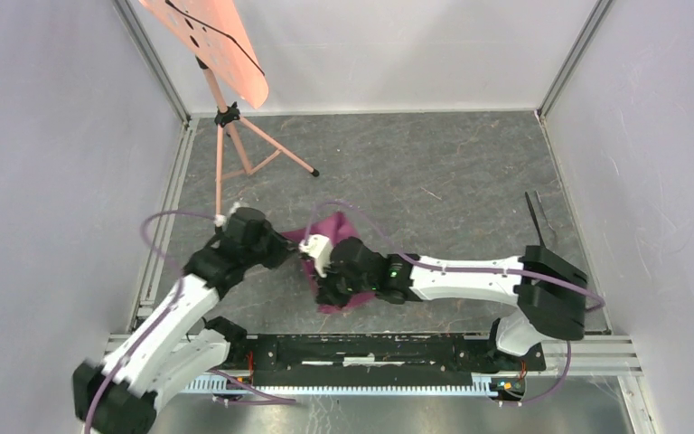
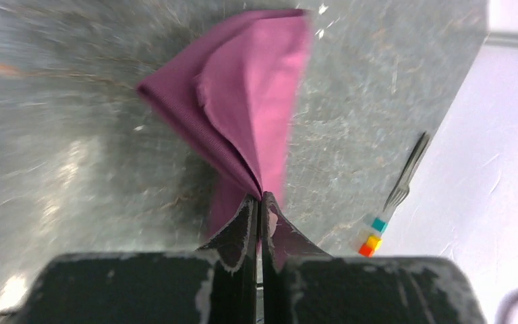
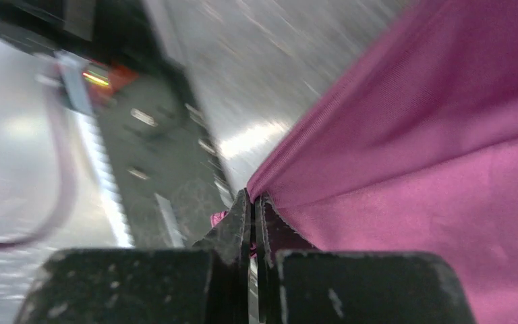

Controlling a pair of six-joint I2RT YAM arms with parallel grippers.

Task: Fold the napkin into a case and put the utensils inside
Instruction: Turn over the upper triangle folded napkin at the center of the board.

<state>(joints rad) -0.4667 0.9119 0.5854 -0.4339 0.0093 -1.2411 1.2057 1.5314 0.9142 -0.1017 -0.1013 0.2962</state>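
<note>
Dark fingers of the left tool (image 2: 260,209) fill the bottom of the left wrist view, pressed together on a corner of the napkin (image 2: 243,101). The right tool (image 3: 251,202) is likewise clamped on a fold of the same cloth, which stretches away from its tips in a taut pink sheet. With one tool on each end, the napkin hangs gathered between them just above the desk (image 1: 434,172), near the front edge and a little left of centre. The hold looks meant to carry one edge over onto another, so the folding stage seems under way and the case is not yet formed.

From the left pinch the cloth fans out in two or three layers, its free corner pointing away from the tool. Seen from above, the bundle's long axis runs roughly from far to near, slightly slanted.

Well apart, by the right wall, lies a fork (image 2: 405,175), its long axis also running far to near, tines towards the small coloured cubes (image 2: 372,236). Whether the second of the utensils lies with it I cannot tell.
</note>
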